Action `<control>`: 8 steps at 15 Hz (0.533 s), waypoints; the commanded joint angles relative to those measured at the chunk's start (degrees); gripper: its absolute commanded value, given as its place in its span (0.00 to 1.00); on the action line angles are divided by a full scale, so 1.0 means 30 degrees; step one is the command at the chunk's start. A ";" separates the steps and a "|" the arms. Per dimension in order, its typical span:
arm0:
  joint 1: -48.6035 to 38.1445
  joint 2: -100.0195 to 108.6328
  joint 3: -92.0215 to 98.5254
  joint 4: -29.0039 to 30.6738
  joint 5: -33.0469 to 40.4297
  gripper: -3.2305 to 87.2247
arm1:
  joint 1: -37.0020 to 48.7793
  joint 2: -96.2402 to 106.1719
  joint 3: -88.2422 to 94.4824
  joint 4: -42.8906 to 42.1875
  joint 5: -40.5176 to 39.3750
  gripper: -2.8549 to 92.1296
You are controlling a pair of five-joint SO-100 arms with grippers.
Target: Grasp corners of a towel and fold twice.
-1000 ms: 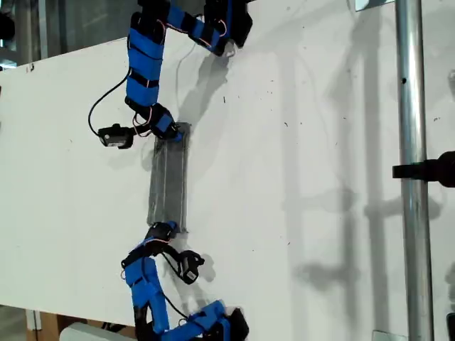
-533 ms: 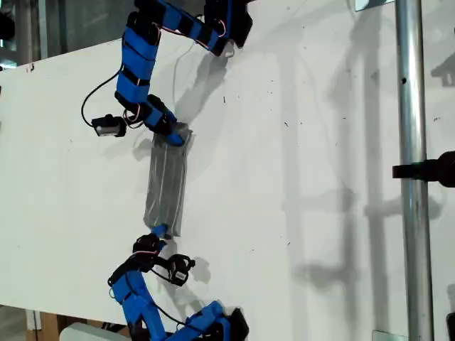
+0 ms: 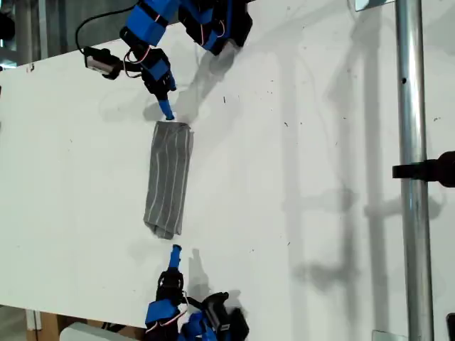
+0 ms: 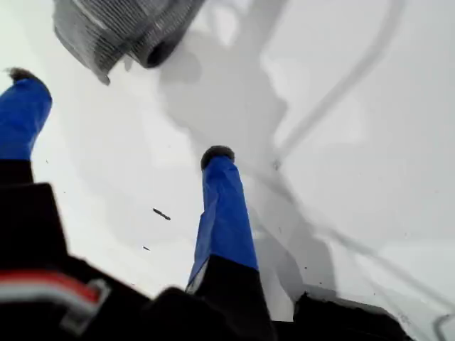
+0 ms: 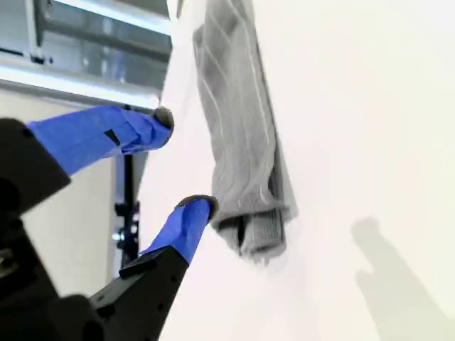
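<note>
Towel: the towel [image 3: 169,177] lies flat on the white desk [image 3: 298,177], folded into a long narrow strip, left of the middle in the exterior view. It runs from one arm toward the other, and its pale stripes run lengthwise.

First pincer: my first gripper [image 3: 165,106] is at the top of the exterior view, its tip just beyond the strip's upper end and apart from it. In the first wrist view its fingers are spread wide over bare desk [image 4: 117,114], holding nothing. The layered end of the cloth [image 4: 121,28] lies near them.

Second pincer: my second gripper [image 3: 175,252] is at the bottom of the exterior view, close to the strip's lower end but clear of it. Its fingers are spread and empty [image 5: 181,162], just beside the folded end of the cloth [image 5: 242,128].

Pole: a metal pole [image 3: 411,142] stands at the exterior view's right, far from the cloth.
</note>
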 commanded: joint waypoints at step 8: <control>0.5889 1.1602 0.9580 0.0410 -0.4746 0.02 | -0.2285 -0.9287 -0.0322 -0.9756 0.6504 0.49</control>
